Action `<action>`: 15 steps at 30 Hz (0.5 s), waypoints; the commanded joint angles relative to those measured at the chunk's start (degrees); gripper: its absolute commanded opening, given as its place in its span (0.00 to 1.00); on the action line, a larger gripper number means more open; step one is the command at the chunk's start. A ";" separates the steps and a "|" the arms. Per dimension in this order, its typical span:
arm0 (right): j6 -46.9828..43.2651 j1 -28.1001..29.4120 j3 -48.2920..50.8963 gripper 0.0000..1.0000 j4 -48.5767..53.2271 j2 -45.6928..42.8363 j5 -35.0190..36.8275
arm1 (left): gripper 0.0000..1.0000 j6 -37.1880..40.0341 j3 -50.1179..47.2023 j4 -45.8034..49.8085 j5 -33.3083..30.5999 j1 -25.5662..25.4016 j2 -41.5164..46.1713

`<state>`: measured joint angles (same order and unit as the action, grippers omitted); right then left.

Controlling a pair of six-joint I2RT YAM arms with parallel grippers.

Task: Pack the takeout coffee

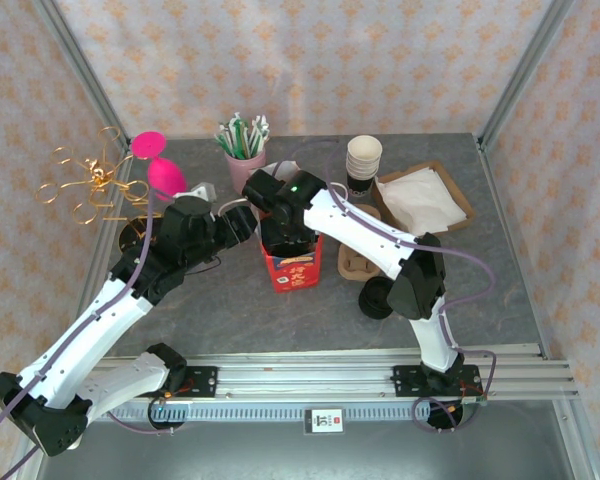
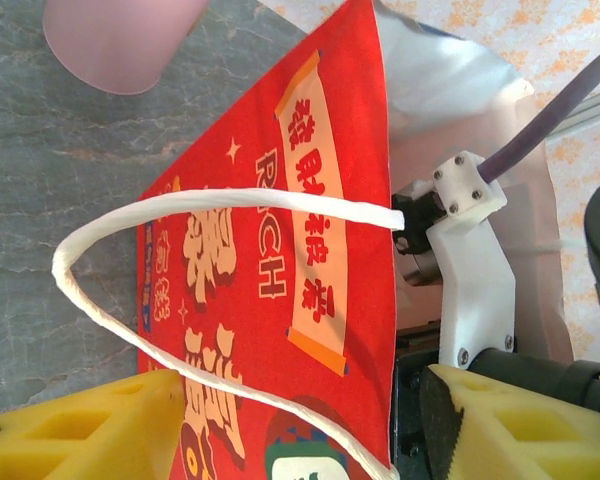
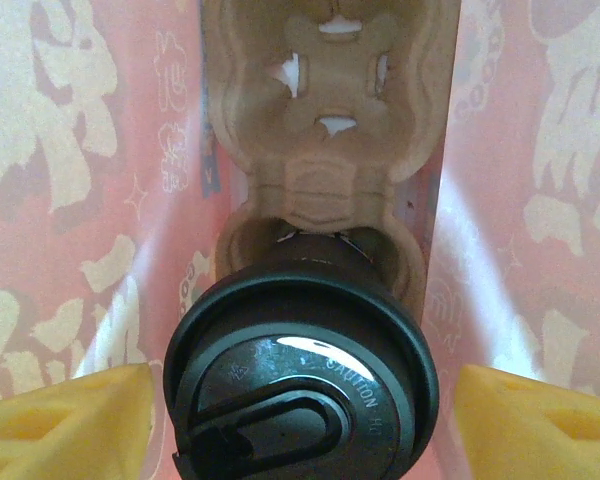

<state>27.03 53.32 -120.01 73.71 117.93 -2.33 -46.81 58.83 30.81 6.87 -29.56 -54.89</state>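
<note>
Lowering the coffee into the bag looks to be done. The lidded cup (image 3: 300, 370) appears seated in one pocket of a carrier (image 3: 325, 130) at the bottom of the red bag (image 1: 292, 262), which stands mid-table. The right gripper (image 3: 300, 420) reaches down inside, its fingers (image 3: 60, 420) spread either side of the lid with slim gaps, not clamping it. The left gripper (image 2: 305, 430) straddles the bag's wall beside the handle (image 2: 130, 215), jaws apart, pinching nothing. Next, I judge, the right arm must rise straight up, clear of lid and walls.
</note>
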 commanded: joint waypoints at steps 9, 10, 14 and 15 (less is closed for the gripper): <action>0.36 -0.43 -1.30 0.80 0.56 0.29 -0.56 | 0.60 0.49 0.53 -2.99 2.27 0.43 -1.11; 0.32 -0.46 -1.22 0.81 0.55 0.28 -0.55 | 0.60 0.49 0.56 -3.16 2.27 0.42 -1.18; 0.35 -0.50 -0.90 0.86 0.73 0.29 -0.31 | 0.59 0.58 0.55 -3.62 2.67 0.45 -1.62; 0.32 -0.51 -0.79 0.87 0.73 0.23 -0.31 | 0.59 0.58 0.46 -3.61 2.62 0.40 -1.75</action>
<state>27.03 53.21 -120.01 73.71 117.93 -3.44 -46.78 58.83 28.88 8.67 -29.56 -56.25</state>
